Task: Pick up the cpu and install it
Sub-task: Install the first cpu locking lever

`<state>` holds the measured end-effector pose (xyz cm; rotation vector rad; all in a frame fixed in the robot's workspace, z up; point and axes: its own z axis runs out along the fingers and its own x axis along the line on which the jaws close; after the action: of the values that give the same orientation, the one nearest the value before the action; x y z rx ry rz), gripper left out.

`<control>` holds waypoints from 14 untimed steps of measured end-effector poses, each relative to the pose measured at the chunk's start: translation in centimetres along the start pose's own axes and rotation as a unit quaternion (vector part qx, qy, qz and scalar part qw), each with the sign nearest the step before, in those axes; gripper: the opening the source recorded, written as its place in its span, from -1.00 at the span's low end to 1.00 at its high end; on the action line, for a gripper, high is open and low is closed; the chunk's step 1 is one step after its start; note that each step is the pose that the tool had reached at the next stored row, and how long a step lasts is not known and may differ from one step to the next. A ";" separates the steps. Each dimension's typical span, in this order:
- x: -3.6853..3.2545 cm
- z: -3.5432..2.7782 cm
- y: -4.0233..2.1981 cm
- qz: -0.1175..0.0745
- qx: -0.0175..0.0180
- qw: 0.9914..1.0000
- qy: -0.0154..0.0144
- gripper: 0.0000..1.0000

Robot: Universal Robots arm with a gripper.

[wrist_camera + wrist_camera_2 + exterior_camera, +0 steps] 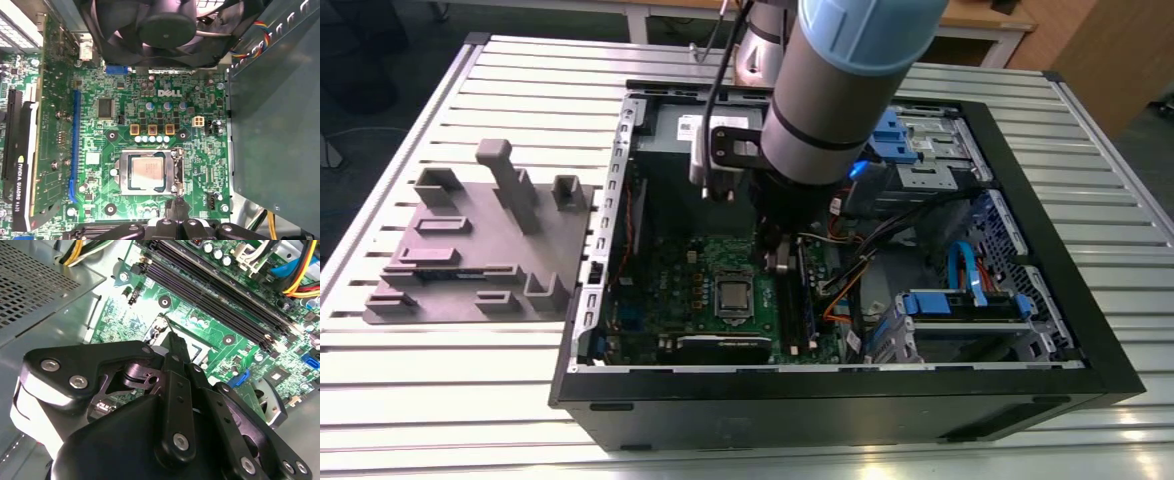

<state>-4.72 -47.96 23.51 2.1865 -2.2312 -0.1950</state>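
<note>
The cpu sits seated in the motherboard socket, lower centre of the first wrist view. End effector hovers just beside the socket edge, fingers together, holding nothing. Open computer case rests on the slatted desk.

My arm reached down into the open computer case. My gripper hung above the motherboard, just beside the cpu seated in its socket. The grey fixture lay outside the case.
</note>
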 end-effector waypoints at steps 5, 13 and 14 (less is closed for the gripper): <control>0.34 0.01 -0.01 -0.005 0.000 1.000 0.003 -0.80; 0.83 0.00 -0.02 -0.013 -0.001 1.000 0.010 -0.80; 0.89 0.00 -0.03 -0.014 -0.001 1.000 0.011 -0.80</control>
<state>-4.71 -48.85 23.44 2.2099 -2.1889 -0.1734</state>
